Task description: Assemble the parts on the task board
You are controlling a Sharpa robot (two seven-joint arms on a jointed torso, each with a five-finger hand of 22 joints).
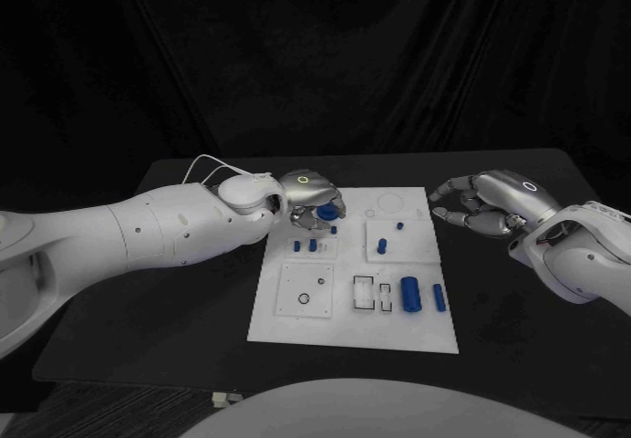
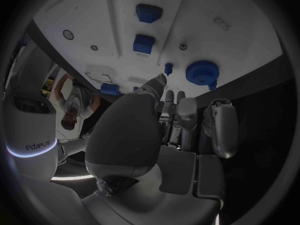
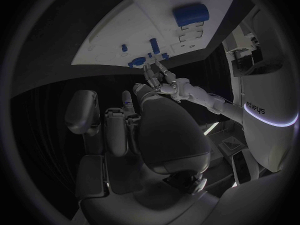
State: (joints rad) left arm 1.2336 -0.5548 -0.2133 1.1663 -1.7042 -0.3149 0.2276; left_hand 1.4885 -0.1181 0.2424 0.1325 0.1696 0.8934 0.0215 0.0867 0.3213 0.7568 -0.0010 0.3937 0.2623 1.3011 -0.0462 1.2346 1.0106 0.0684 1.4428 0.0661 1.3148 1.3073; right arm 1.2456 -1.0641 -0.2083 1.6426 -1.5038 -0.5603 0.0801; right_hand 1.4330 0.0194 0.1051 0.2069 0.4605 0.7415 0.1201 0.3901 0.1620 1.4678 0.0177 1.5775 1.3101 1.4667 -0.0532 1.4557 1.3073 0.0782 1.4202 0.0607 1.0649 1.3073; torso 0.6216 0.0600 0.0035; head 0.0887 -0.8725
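The white task board (image 1: 355, 319) lies mid-table. A round blue toothed part (image 1: 326, 213) sits at its far left corner, also seen in the left wrist view (image 2: 202, 72). My left hand (image 1: 309, 193) hovers right over that corner, fingers partly curled; one fingertip (image 2: 159, 80) points down beside a small blue peg (image 2: 168, 66). It holds nothing. A blue peg (image 1: 381, 245) stands mid-board, and a large blue cylinder (image 1: 410, 294) and a slimmer one (image 1: 438, 297) lie at the near right. My right hand (image 1: 490, 203) floats off the board's far right edge, fingers loosely bent and apart, empty.
Two small blue pegs (image 1: 305, 245) stand near the left hand. Rectangular slots (image 1: 365, 294) and a square plate with a ring (image 1: 305, 297) mark the board's near half. Bare black table (image 1: 197, 301) surrounds the board.
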